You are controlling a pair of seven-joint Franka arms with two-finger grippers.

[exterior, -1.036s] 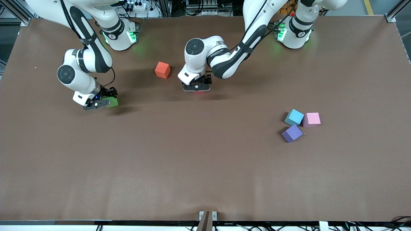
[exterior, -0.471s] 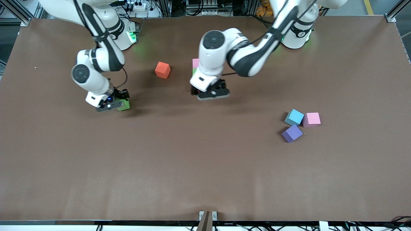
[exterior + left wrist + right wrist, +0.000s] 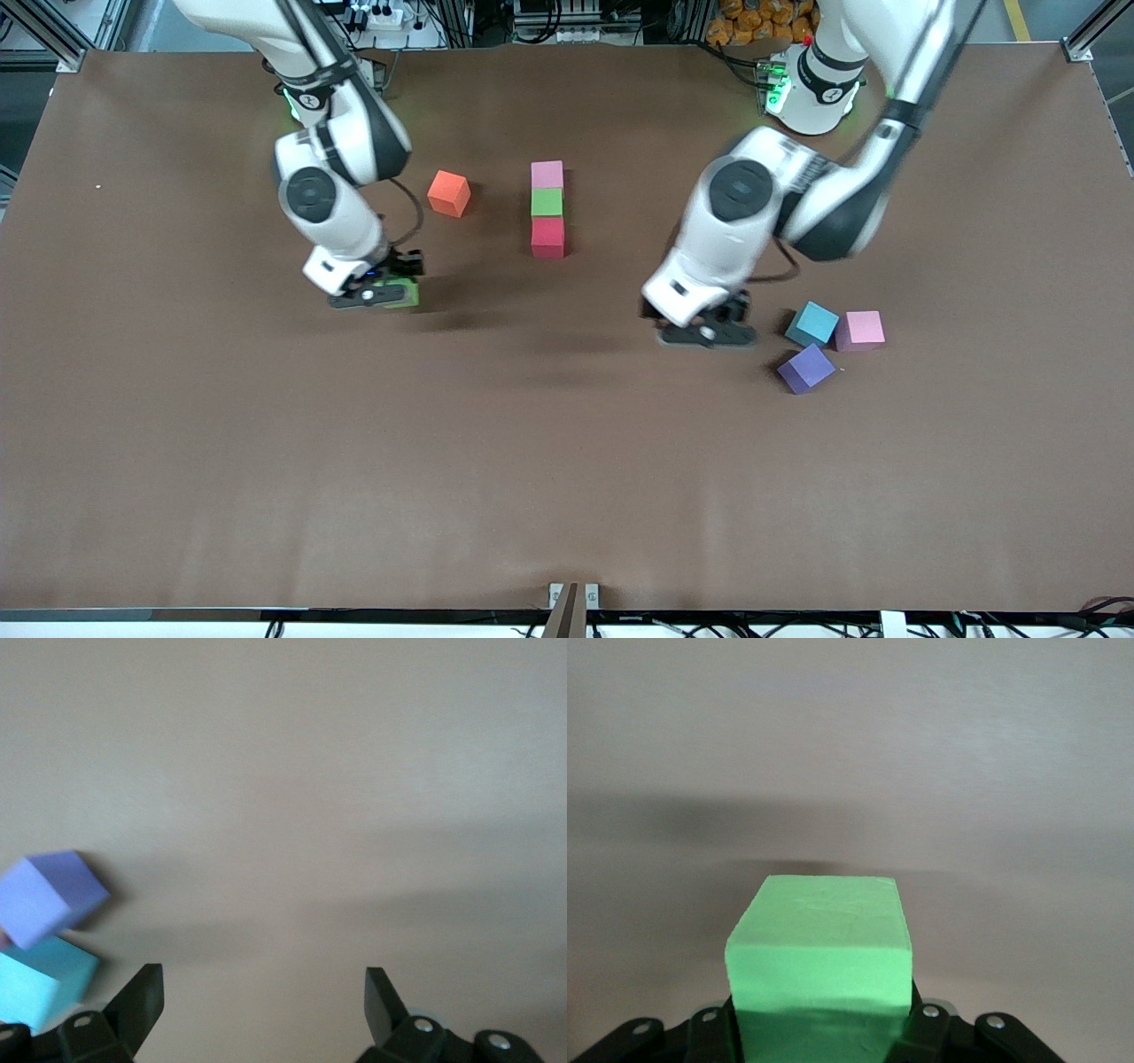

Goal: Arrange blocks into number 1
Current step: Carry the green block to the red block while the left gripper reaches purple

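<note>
A light pink block, a green block and a red block lie touching in a straight column at mid-table. My right gripper is shut on the second green block over bare table, on the right arm's side of the column. My left gripper hangs open and empty over bare table beside the purple block, which also shows in the left wrist view.
An orange cube sits beside the column toward the right arm's end. A light blue cube, seen too from the left wrist, and another pink cube cluster with the purple block.
The left gripper let go of the red block at the column's near end and swung over to the purple and blue cubes. The right gripper carried its green block toward the column.
</note>
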